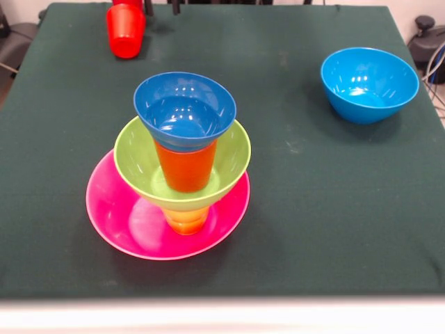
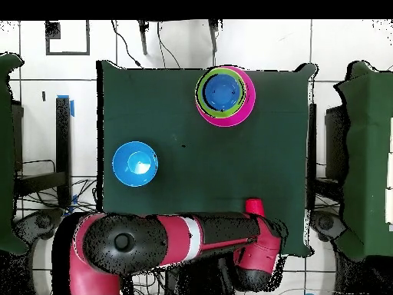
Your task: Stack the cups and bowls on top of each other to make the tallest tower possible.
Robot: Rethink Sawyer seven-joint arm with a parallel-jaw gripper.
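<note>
The tower stands left of the table's middle. From the bottom up it is a wide pink bowl (image 1: 125,229), a yellow cup (image 1: 186,219), a lime green bowl (image 1: 135,156), an orange cup (image 1: 185,167) and a small dark blue bowl (image 1: 184,111). From overhead it shows as nested rings (image 2: 223,94). A light blue bowl (image 1: 368,83) sits alone on the right. A red cup (image 1: 126,31) is at the table's far edge. My gripper (image 1: 149,5) shows only at the top edge, right beside the red cup. It does not hold the cup.
The green cloth table (image 1: 292,209) reaches to a pale front edge. In the overhead view the red and black arm (image 2: 192,234) lies along the table's near side, with the red cup (image 2: 254,207) by its end and the light blue bowl (image 2: 135,164) to the left.
</note>
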